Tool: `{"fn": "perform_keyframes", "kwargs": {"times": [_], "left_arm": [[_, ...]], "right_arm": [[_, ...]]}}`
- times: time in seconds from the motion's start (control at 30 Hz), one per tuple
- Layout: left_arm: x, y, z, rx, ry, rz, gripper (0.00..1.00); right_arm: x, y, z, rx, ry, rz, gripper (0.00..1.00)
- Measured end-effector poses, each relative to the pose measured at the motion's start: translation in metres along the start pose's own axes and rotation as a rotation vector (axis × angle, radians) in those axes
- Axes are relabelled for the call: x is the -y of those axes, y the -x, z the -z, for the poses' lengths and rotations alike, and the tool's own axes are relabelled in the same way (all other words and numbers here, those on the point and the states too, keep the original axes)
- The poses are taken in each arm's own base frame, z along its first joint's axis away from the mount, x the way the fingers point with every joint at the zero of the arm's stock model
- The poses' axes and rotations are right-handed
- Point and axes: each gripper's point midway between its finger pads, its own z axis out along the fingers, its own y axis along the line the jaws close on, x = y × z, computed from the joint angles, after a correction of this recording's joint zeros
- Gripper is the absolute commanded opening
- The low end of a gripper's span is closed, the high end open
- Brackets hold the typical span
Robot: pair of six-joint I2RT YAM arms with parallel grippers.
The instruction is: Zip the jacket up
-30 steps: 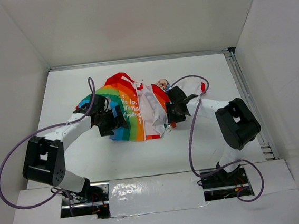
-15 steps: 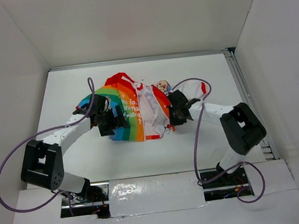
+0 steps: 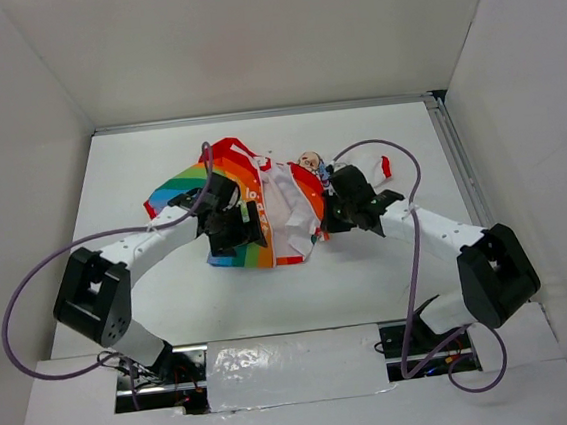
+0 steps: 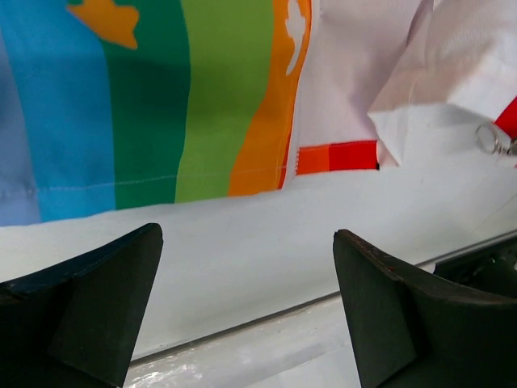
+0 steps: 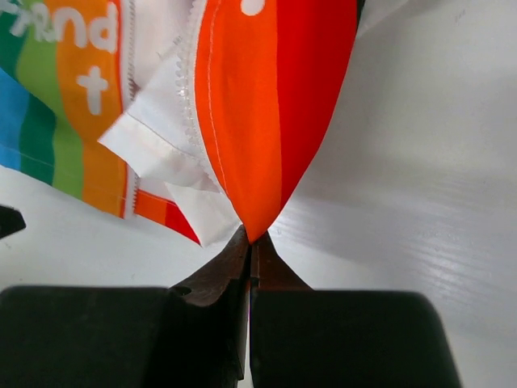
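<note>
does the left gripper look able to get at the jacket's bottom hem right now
Probably yes: the left gripper is open, and only table lies between it and the jacket hem.

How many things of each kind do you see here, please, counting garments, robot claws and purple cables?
Garments: 1, the jacket
Claws: 2, the left claw, open, and the right claw, shut on the jacket's red-orange edge
Purple cables: 2, the left arm's cable and the right arm's cable
Total: 5
</note>
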Motion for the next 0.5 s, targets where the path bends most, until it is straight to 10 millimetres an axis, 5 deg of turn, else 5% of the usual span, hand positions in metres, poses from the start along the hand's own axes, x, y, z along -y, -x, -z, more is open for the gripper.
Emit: {"fn": "perform_keyframes", "kwargs": {"times": [0.2,0.5], "left_arm": [[0.012,0.003,-0.029,-0.041,0.064,-0.028,0.99],[0.000,-0.008,-0.066,-0.123,0.238,-0.005,0.93]], "right_arm": [[0.007,-0.014,-0.003,-0.030,-0.017,-0.020,0.00],[0.012,-0.017,-0.004,-0.035,-0.030,-0.034,0.00]]}}
